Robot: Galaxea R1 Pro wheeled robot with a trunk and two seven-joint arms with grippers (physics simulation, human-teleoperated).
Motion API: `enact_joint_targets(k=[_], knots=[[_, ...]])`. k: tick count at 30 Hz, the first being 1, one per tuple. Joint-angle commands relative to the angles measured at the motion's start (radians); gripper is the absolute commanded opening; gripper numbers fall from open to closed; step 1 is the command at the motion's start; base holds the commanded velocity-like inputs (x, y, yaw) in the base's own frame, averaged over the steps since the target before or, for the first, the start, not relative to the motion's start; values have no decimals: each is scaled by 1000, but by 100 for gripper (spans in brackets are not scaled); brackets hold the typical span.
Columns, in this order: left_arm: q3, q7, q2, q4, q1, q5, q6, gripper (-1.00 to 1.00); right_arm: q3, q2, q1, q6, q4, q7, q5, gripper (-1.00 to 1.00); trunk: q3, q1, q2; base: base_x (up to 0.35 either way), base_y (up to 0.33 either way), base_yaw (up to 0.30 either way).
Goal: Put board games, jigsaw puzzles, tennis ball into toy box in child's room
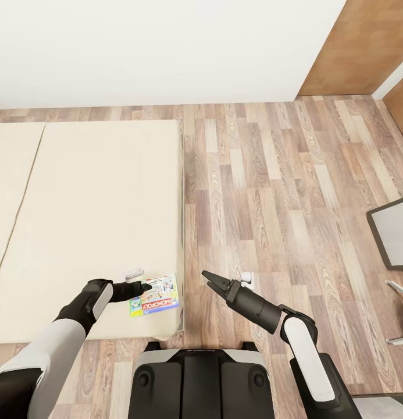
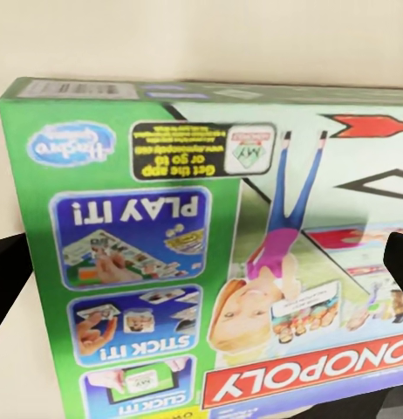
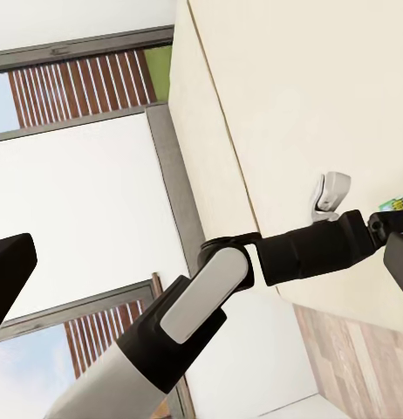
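At eleven o'clock of the robot base: beige bed (image 1: 96,221), Monopoly board game (image 1: 156,302) flat near its corner, left gripper (image 1: 144,286) over the box's edge, jaws spread, probably lining up a grasp. At one o'clock: right gripper (image 1: 208,279) idle above the wood floor (image 1: 271,192), jaws wide open, holding nothing.

The board game box (image 2: 228,262) reads "MONOPOLY", "PLAY IT!", "STICK IT!".
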Motion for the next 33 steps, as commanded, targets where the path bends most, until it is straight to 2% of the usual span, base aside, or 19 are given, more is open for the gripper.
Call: enact_joint_targets(k=[1, 9, 17, 33], knots=[[5, -3, -1, -1, 0, 2, 7, 100, -1, 1, -1, 4, 0, 4, 3, 100, -1, 1, -1, 0, 0, 0], [5, -8, -8, -1, 0, 2, 8, 100, -1, 0, -1, 4, 0, 4, 3, 100, -1, 1, -1, 0, 0, 0], [5, -55, -15, 1, 0, 1, 8, 100, -1, 1, -1, 4, 0, 4, 3, 100, -1, 1, -1, 0, 0, 0], [5, -60, -15, 1, 0, 1, 7, 100, -1, 1, -1, 4, 0, 4, 3, 100, -1, 1, -1, 0, 0, 0]])
